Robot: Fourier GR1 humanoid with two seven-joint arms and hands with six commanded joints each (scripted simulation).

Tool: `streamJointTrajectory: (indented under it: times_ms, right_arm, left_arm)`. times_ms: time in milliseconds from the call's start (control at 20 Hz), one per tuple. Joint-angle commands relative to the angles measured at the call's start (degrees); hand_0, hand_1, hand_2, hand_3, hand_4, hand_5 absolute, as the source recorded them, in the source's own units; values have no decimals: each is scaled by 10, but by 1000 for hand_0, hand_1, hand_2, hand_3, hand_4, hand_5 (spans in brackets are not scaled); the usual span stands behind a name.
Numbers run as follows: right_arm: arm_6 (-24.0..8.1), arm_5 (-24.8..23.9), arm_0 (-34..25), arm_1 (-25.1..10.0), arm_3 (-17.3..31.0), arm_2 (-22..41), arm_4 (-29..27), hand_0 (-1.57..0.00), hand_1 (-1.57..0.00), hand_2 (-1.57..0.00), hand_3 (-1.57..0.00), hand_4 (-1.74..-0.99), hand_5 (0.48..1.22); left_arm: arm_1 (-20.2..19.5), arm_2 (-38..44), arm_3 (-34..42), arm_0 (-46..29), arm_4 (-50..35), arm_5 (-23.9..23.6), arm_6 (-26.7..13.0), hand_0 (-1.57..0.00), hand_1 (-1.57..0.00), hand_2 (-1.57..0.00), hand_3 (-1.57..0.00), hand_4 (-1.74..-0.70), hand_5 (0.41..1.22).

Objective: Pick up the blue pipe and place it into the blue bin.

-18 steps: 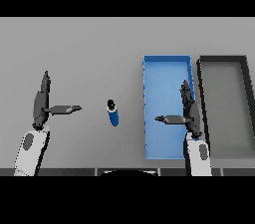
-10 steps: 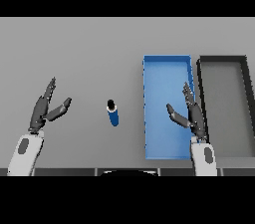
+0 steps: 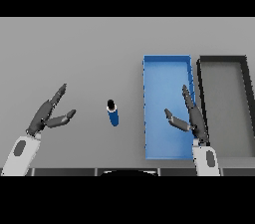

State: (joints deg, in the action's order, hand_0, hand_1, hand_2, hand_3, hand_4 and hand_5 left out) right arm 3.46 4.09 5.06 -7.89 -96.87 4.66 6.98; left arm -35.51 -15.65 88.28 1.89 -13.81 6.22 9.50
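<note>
The blue pipe (image 3: 113, 113), a short blue cylinder with a dark top end, stands upright on the grey table left of the blue bin (image 3: 166, 68). My left hand (image 3: 48, 114) hovers open at the left, well apart from the pipe, fingers pointing up and right. My right hand (image 3: 191, 117) is open above the blue bin's right half, thumb spread toward the left. Neither hand holds anything.
A dark grey bin (image 3: 221, 62) stands directly right of the blue bin, their long walls side by side. The grey table (image 3: 74, 54) stretches behind and to the left of the pipe.
My left hand has tilted to the right, its thumb drawing closer to the fingers. My right hand shifted slightly, thumb angling upward. The pipe has not moved.
</note>
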Motion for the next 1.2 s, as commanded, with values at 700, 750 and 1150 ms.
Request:
streamJointTrajectory:
  times_ms: [700, 750, 1150]
  right_arm:
    - [20, 8, -4, 1, 6, -2, -8, 1, 1, 1, 1, -1270, 617]
    - [22, 11, 2, 0, 2, -2, -10, 1, 1, 1, 1, -1272, 617]
    - [20, 6, 15, 4, -10, 0, -6, 1, 1, 1, 1, -1266, 598]
  left_arm:
    - [62, -135, 44, 30, 53, 68, -81, 1, 1, 1, 1, -1117, 446]
    - [64, -138, 40, 29, 59, 68, -72, 1, 1, 1, 1, -1117, 446]
    - [164, -165, -66, 93, 93, 56, -82, 1, 1, 1, 1, -1095, 441]
